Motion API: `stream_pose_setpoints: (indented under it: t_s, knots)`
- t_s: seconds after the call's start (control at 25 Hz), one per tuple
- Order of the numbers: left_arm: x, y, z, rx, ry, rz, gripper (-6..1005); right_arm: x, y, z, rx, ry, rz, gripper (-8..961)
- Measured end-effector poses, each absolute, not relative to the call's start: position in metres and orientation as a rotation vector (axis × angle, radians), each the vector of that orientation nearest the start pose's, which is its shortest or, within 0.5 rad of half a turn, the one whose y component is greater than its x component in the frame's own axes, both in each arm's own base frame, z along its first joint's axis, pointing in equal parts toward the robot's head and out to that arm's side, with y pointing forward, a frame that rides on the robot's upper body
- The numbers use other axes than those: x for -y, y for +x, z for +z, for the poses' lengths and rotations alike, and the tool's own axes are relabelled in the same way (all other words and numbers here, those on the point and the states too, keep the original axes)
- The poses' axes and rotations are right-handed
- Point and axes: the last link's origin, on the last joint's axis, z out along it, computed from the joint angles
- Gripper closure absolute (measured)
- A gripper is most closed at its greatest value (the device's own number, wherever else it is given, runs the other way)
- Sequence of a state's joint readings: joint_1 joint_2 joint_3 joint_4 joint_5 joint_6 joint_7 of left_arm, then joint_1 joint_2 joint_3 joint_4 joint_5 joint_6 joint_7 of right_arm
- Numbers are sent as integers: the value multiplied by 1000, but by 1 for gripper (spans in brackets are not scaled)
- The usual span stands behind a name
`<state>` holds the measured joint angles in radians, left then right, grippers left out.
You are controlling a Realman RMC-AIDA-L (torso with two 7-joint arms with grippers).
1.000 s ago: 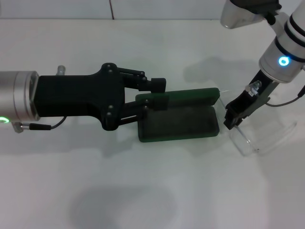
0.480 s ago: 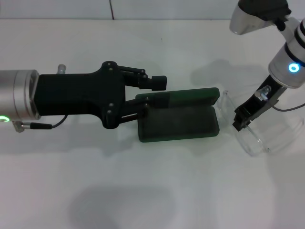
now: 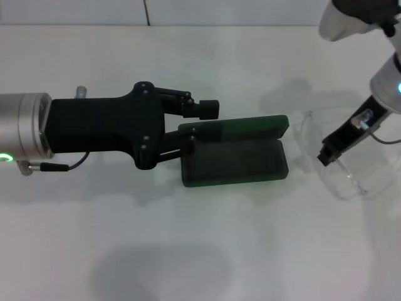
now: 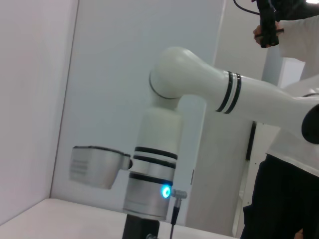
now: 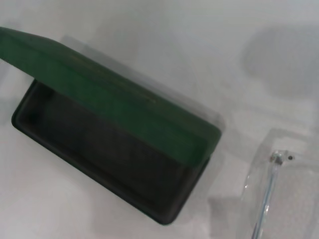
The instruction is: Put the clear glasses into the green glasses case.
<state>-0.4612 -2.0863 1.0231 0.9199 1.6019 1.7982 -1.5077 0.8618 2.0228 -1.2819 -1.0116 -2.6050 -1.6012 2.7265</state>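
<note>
The green glasses case lies open in the middle of the table, its lid raised along the far side. The right wrist view shows the green glasses case with its dark lining bare. My left gripper is at the case's left end and is open. One of its fingers lies over the lid's end and the other sits behind it. The clear glasses are to the right of the case, with my right gripper shut on their frame. A corner of the clear glasses also appears in the right wrist view.
The white table extends in front of the case, and a wall seam runs along its far edge. The left wrist view shows only my right arm and a person standing behind the table.
My right gripper has moved right, away from the case, taking the clear glasses with it. The left gripper and the case have stayed still.
</note>
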Motion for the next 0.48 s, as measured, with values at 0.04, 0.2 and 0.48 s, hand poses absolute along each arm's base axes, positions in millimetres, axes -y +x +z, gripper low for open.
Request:
stream_pose_setpoints:
  t_s: [0.04, 0.2, 0.48]
  knots:
    - [-303, -180, 18, 289, -2937, -1103, 683, -387, 169, 3, -1230, -2500, -580, 857]
    - [-303, -179, 20, 291, -2921, -1130, 684, -379, 168, 20, -1193, -2489, -533, 860]
    - [-303, -181, 27, 300, -2870, -1185, 684, -361, 154, 59, -1047, -2493, -419, 864]
